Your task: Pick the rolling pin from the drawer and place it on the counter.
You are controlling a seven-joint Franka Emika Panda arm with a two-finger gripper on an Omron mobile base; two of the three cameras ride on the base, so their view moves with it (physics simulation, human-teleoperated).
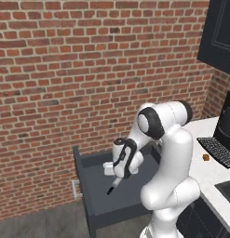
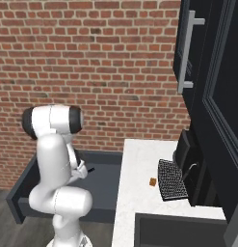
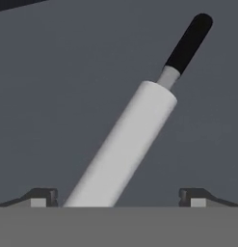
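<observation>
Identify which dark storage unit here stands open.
The drawer, pulled out low beside the counter; the upper cabinets stay shut, a bar handle jutting out.

Smooth matt white rolling pin (image 3: 125, 144) (black handles), matt slate drawer (image 1: 95, 186), rough brick wall (image 1: 88, 69)

The drawer (image 1: 95, 204) stands pulled out beside the worktop's (image 2: 139, 202) left end, below its level. The rolling pin (image 3: 123, 147) lies in the drawer, aslant, with the gripper (image 3: 118, 198) over it and a fingertip (image 3: 43, 197) on either side. On the worktop, a small item (image 2: 152, 182) lies just left of a keyboard (image 2: 171, 180); the sink (image 2: 178, 231) is sunk at the near edge.
</observation>
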